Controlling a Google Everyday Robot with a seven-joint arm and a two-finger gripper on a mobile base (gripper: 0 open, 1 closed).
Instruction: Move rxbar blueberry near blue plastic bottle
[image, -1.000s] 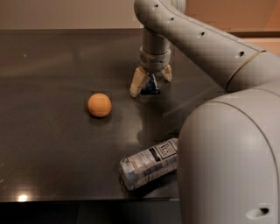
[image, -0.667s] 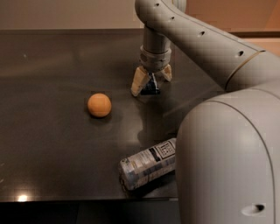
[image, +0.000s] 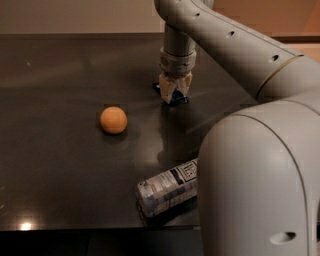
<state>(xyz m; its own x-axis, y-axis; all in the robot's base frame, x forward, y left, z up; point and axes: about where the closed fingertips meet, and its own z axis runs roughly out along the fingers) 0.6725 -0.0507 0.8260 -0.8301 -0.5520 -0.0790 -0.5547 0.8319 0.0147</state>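
The rxbar blueberry (image: 180, 100), a small flat dark navy wrapper, lies on the dark table toward the back, mostly covered by the gripper. My gripper (image: 174, 94) points straight down onto it, with its cream fingers (image: 165, 88) drawn in on the bar's sides. The blue plastic bottle (image: 167, 191), clear with a white and navy label, lies on its side near the table's front edge, well in front of the bar. Its right end is hidden behind my arm.
An orange ball (image: 113, 120) sits on the table (image: 55, 165) to the left of the gripper. My large grey arm (image: 260, 175) fills the right foreground. The table's front edge runs just below the bottle.
The gripper's fingers have drawn closer together around the rxbar blueberry. The bottle and the ball have not moved.
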